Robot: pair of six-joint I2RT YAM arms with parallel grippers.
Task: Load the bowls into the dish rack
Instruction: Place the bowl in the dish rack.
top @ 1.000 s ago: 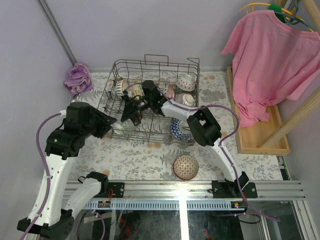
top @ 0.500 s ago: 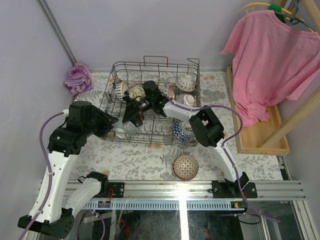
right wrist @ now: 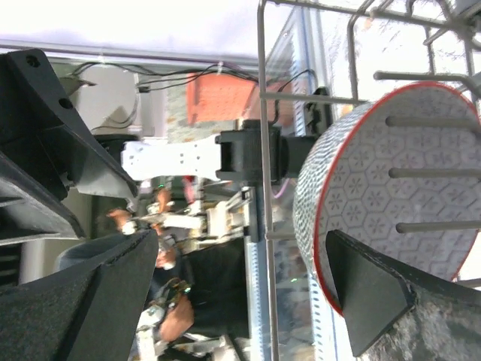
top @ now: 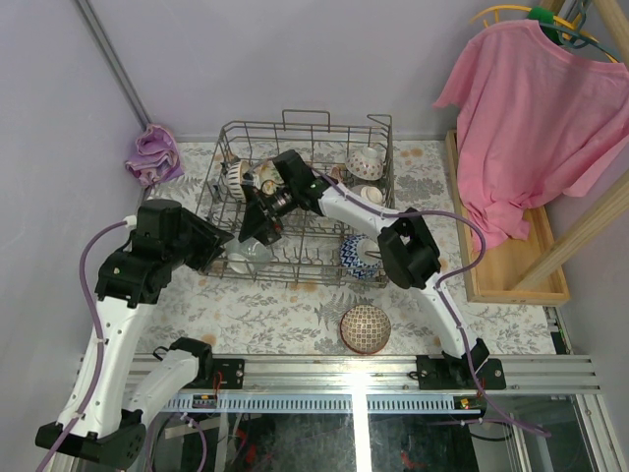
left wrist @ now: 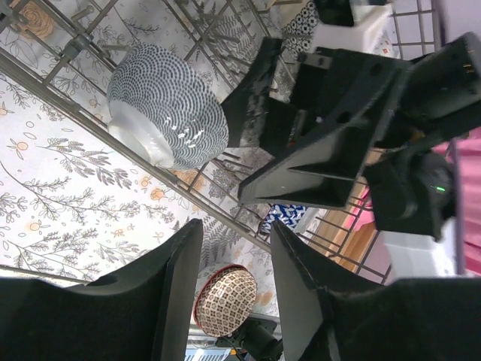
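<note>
Since a second ago the right arm has barely moved, still reaching into the far left of the dish rack [top: 257,122], and the left arm has stayed at the near left side. From above, the right gripper [top: 258,224] hangs inside the rack [top: 234,258] and the left gripper sits at its near rim. One brown patterned bowl [top: 365,327] waits on the tabletop [top: 275,305] near the front edge, outside the rack. A blue bowl [top: 356,253] stands by the rack's near right corner.

On the left wrist camera, the left jaws stand partly apart with nothing between them. A grey-scaled bowl [left wrist: 169,105] lies on its side against the wires.

On the right wrist camera, the right jaws are spread wide and empty. A red-rimmed bowl [right wrist: 361,195] stands on edge among the tines [right wrist: 428,173].

I'd lift the right arm straight out, clear of the tines, then take the tabletop bowl by its rim.
</note>
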